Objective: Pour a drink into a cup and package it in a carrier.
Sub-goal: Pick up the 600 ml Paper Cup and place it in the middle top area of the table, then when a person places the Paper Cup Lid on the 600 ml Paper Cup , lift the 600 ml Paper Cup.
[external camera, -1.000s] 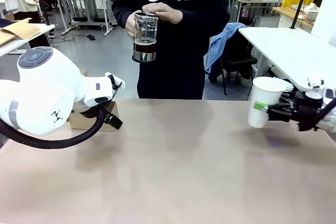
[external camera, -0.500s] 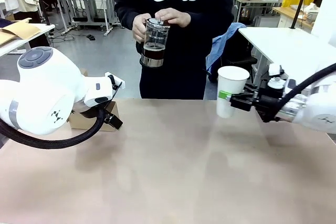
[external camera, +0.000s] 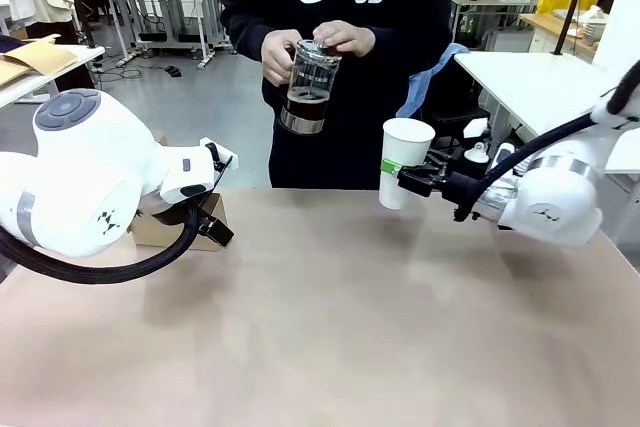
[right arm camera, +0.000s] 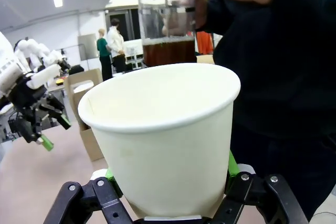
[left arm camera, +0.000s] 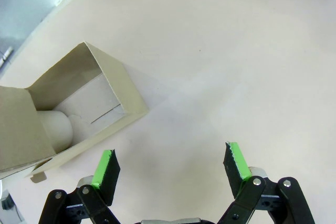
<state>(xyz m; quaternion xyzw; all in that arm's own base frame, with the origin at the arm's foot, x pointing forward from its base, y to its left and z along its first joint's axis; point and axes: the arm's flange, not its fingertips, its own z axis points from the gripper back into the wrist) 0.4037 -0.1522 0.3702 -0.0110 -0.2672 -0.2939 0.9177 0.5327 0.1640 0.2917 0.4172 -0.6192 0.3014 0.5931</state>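
A person at the far side holds a glass pitcher with both hands, and the dark drink fills its lower part. My right gripper is shut on the white paper cup, holding it upright and lidless above the table, just right of and below the pitcher. In the right wrist view the cup stands between the green pads, with the pitcher close behind its rim. My left gripper hangs open over the table beside the brown cardboard carrier.
My bulky left arm covers the table's left side, with the carrier partly hidden behind it. A white side table and a chair with a blue cloth stand behind at the right.
My right gripper has carried the cup leftward from the table's right edge towards the middle. The person has shifted the pitcher rightward and tilted it slightly. The left arm has stayed still.
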